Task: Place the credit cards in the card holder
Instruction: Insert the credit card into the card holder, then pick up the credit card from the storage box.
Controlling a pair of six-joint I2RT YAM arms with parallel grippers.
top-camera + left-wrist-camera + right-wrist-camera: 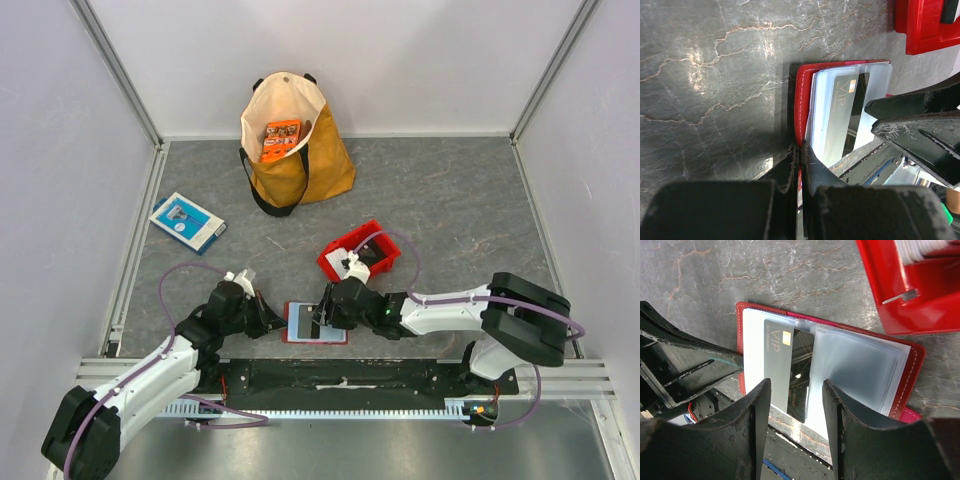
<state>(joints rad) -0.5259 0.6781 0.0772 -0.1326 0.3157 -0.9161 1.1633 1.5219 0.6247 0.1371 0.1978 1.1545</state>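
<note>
My left end effector [799, 165] is clamped on the edge of the open card holder [801, 100] to pin it to the bench [715, 100]. My right end effector [797, 407], jaws apart, straddles the dark card [790, 365], which sits part-way into a sleeve [860, 365].

A: The red folding card holder [801, 100] — how much of it shows?
B: From the left wrist, its near end is lost behind the black left fingers [782, 172]. The small print on the dark grey VIP card [787, 360] is too fine to read.
A: And the red plastic bin [920, 315]?
B: Cut off at both wrist views' edges — its contents unclear.
</note>
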